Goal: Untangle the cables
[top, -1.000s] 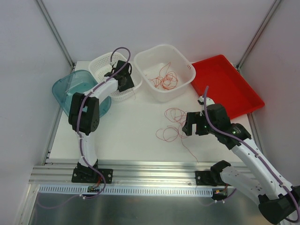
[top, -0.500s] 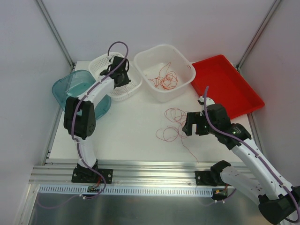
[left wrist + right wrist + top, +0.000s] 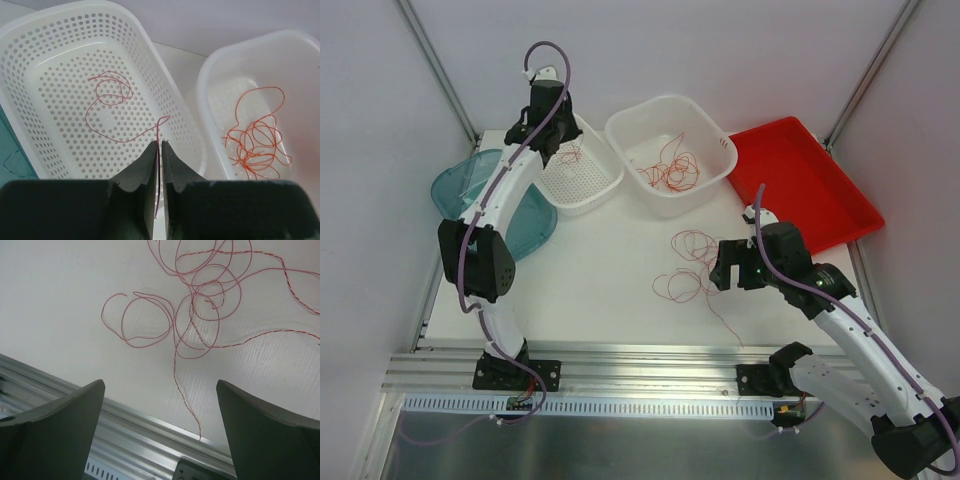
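While the left gripper (image 3: 160,145) pinches one strand, step in hand: sorting single cables out of the tangles and into their own bin, as I judge it.
Bowl (image 3: 460,190): one, teal, far left of the tub (image 3: 670,103); whether it holds a strand I cannot tell.
Basket (image 3: 50,65): one, perforated, just left of the tub.
Left gripper: closed down to a sliver over the basket, with the near end of the strand (image 3: 159,131) caught between its fingers.
Strand: one, lying in loose loops on the basket floor, left of the tub.
Bunch (image 3: 255,145): one knot of orange loops inside the tub; too overlapped to count strands.
Tangle (image 3: 197,315): one, on the counter (image 3: 590,270) in front of the tub, with several crossed loops and a tail running toward the near edge.
Right gripper (image 3: 160,390): spread wide, holding nothing, above the counter in front of the tub, the tangle just beyond its fingers.
Tray (image 3: 800,190): one, red, right of the tub; no strand shows in it.
Arms: two.
Next move: probably let the pinched end drop in the basket, then pick one free end from the tangle; wire this thin needs a centred, fully closed pinch and a slow pull.
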Available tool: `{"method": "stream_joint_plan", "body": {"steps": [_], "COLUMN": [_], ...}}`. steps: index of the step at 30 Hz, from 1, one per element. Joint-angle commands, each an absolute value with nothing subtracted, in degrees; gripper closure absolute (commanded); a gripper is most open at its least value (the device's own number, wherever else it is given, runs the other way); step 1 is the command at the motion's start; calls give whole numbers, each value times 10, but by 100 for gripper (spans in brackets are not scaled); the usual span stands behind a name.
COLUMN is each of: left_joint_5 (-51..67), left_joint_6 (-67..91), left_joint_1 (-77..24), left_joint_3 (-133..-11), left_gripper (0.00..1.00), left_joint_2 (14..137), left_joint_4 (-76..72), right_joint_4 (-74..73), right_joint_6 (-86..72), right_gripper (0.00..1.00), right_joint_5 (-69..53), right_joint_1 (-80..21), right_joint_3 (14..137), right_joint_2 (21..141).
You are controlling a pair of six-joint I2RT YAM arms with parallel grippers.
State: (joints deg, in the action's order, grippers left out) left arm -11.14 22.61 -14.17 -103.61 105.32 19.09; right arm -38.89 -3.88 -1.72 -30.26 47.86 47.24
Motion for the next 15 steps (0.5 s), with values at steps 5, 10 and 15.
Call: {"method": "stream_joint_plan", "body": {"steps": [5, 10, 15], "left_joint_5": [-127, -125, -110], "left_joint_6": [170, 178, 178], "left_joint_1": [-129, -129, -130], "left_joint_3": [-1095, -1060, -998], "left_gripper": [63, 40, 13], "left_joint_2": [1164, 1146, 1072], "left_joint_4": [192, 192, 192], "right_joint_4": [-409, -410, -399], "right_joint_6": [-43, -46, -50], "right_gripper": [1, 1, 0], "right_joint_5": [-4, -4, -5], "right_joint_1": [-306, -306, -306], "right_joint_3": [486, 482, 481], "right_joint_2": [461, 464, 479]}}
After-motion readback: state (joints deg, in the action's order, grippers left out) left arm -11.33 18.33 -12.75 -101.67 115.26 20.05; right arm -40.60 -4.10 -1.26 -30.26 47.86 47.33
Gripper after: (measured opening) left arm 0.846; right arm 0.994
